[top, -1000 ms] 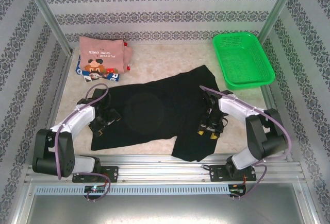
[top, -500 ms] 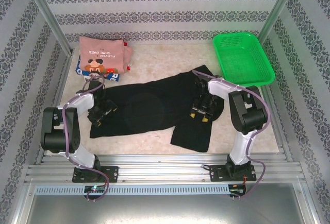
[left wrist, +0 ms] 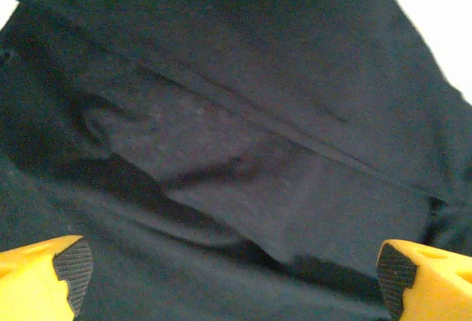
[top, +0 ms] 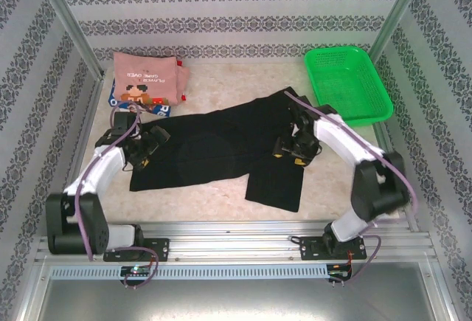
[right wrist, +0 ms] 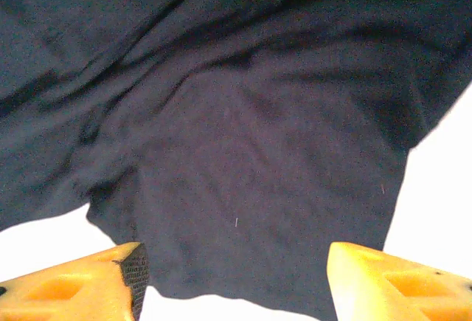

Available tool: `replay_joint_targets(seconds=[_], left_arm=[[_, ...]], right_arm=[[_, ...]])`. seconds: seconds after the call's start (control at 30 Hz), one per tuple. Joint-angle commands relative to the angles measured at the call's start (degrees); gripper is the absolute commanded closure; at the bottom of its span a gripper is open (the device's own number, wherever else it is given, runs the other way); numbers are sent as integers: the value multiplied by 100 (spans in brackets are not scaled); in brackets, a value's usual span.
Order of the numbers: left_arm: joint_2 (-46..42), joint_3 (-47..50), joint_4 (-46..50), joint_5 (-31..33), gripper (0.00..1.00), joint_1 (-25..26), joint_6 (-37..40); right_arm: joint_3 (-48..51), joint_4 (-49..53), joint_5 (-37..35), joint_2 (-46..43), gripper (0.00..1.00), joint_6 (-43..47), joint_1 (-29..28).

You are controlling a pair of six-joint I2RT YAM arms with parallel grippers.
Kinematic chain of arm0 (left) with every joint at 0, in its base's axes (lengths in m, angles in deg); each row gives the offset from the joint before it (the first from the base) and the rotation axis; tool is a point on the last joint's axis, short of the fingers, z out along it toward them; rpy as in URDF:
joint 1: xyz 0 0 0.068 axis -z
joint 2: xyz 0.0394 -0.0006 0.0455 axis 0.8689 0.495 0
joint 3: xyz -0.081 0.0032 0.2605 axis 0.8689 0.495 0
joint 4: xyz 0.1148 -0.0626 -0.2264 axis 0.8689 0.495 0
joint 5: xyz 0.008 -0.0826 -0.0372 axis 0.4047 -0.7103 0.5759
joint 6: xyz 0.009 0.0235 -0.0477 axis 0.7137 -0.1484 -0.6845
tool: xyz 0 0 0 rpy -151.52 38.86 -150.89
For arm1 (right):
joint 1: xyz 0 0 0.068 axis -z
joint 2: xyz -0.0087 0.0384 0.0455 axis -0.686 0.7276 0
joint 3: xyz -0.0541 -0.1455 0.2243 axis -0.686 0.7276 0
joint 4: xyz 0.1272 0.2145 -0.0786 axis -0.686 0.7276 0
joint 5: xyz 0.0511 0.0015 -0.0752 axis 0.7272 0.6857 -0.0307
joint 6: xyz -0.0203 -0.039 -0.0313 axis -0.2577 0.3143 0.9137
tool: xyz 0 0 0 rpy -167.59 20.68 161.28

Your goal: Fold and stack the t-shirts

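Top external shows you the black t-shirt (top: 214, 155) spread flat across the middle of the table (top: 221, 92), one flap reaching toward the near edge at right of centre. Both arms bend over it, and their dark wrists blur into the dark cloth, but you can pick out yellow fingertips there.

Left wrist settles it for you: the left gripper (left wrist: 232, 269) has its yellow fingers (left wrist: 70, 266) pushed out to the two bottom corners, spread wide, with nothing clamped. Folded black cloth and a diagonal hem lie below; whether the pads touch it you cannot tell.

Right wrist reads much the same. The right gripper (right wrist: 232, 277) stands apart over a black flap edged by pale table, holding nothing.

At the far left corner the pink t-shirt (top: 147, 77) lies folded on the blue-and-white t-shirt (top: 114, 99) — just a strip of the lower one peeks out. The green basket (top: 346, 85) sits far right, near the black shirt's corner but apart.
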Motion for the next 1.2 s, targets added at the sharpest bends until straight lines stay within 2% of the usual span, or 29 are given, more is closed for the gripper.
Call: replay_joint_targets(seconds=[0.0, 0.1, 0.23, 0.53, 0.83, 1.07, 1.17], left_arm=[[-624, 104, 1025, -49, 0, -3, -119], [-809, 345, 1627, 94, 0, -14, -56], [-690, 533, 1749, 174, 0, -14, 28], [-543, 922, 1329, 325, 0, -143, 36], [-800, 973, 1423, 482, 0, -395, 135], [-968, 1026, 1465, 536, 0, -749, 269], [-971, 1033, 1487, 516, 1, -789, 280]], right_arm=[[670, 875, 190, -641, 34, -255, -89], [1478, 879, 416, -1104, 37, -510, -122], [2182, 510, 565, -1174, 42, -708, -232], [2688, -427, 408, -618, 50, -913, -482], [2925, -993, 278, -274, 56, -1170, -633], [2846, -1041, 30, -106, 77, -1271, -757], [2707, -923, -122, -195, 83, -1234, -757]])
